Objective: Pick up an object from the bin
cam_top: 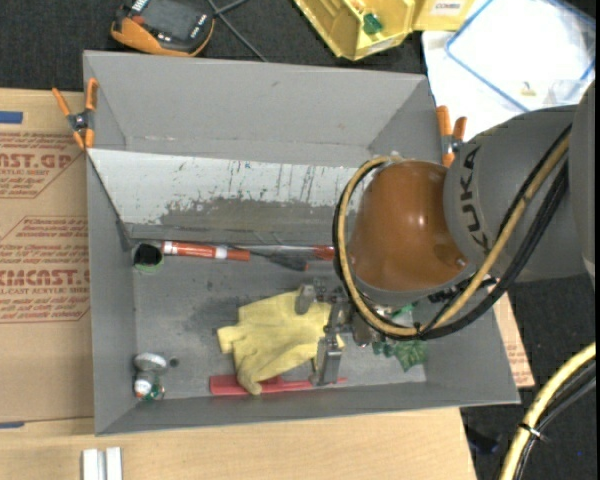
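Yellow glove (275,336): we are showing it lying crumpled on the bin (230,98) floor, spreading away from the gripper (320,330) on the side opposite the arm, with its nearest fold reaching in between the two fingers (329,356). The fingers are standing apart, unclenched, one toward the back wall and one toward the front wall, and nothing is clamped in them. We are judging the glove to be light, soft and limp. It should be sagging and draping once lifted, and it is not fragile, though a thin fold could be slipping out of a shallow pinch. We are therefore favouring a hold on the bunched, thicker fold right at the gripper, not on a single flat finger of the glove. A red rod (270,385) is lying just past the front-wall fingertip, close enough that a low closing could be catching it too. A red-and-white pen-like tool (205,252) is resting well beyond the gripper along the back wall. A small green thing (408,353) is lying on the arm's side.
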Robot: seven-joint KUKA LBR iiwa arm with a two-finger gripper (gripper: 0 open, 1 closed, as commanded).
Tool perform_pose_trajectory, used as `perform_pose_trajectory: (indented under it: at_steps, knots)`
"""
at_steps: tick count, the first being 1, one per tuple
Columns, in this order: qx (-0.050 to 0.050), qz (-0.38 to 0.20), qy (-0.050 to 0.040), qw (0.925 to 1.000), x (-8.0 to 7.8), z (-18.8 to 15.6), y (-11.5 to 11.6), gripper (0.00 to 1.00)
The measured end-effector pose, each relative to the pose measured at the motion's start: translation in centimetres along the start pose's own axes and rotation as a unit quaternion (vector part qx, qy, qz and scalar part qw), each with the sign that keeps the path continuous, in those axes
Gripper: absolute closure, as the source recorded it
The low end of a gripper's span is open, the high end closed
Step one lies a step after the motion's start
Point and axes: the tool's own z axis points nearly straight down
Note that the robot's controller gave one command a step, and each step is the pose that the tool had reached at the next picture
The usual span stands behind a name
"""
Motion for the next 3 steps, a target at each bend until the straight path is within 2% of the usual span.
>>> perform_pose_trajectory:
  at_steps: [1, 2, 3]
  knots:
    - [0.0, 0.001, -0.0039, 1.0, -0.2, -0.4, 0.0, 0.0]
    - [-0.001, 0.04, -0.0058, 0.9992, 0.1, 6.0, 1.4, 0.0]
    - [-0.001, -0.004, -0.0094, 0.9999, -3.4, 6.8, 6.4, 1.0]
